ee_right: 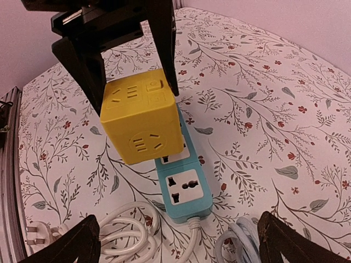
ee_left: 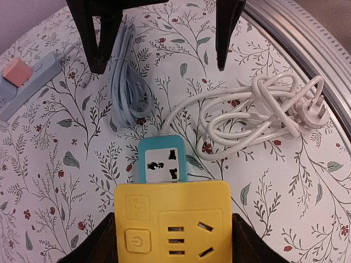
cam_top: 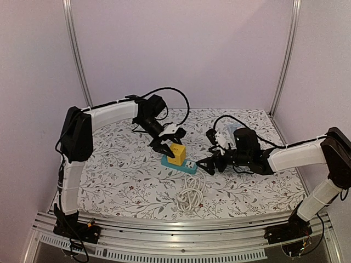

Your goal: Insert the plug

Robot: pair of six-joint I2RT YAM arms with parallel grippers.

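A yellow cube plug adapter (cam_top: pixel 176 154) sits tilted over the far sockets of a teal power strip (cam_top: pixel 184 165); its pins are hidden. My left gripper (cam_top: pixel 164 144) is shut on the cube, one finger against each side, as the left wrist view (ee_left: pixel 173 241) shows. The cube (ee_right: pixel 143 115) covers most of the strip (ee_right: pixel 186 189), leaving one near socket bare. My right gripper (cam_top: pixel 205 164) is open and empty just beyond the strip's cord end, as its own view (ee_right: pixel 176 230) shows. Its fingers (ee_left: pixel 98 38) point at the strip (ee_left: pixel 162 161).
The strip's white cord (cam_top: pixel 190 197) lies coiled near the front rail (ee_left: pixel 307 44). A blue-grey cable bundle (ee_left: pixel 129 82) lies under my right gripper. A grey strip with a pink block (ee_left: pixel 22 79) lies at the back right.
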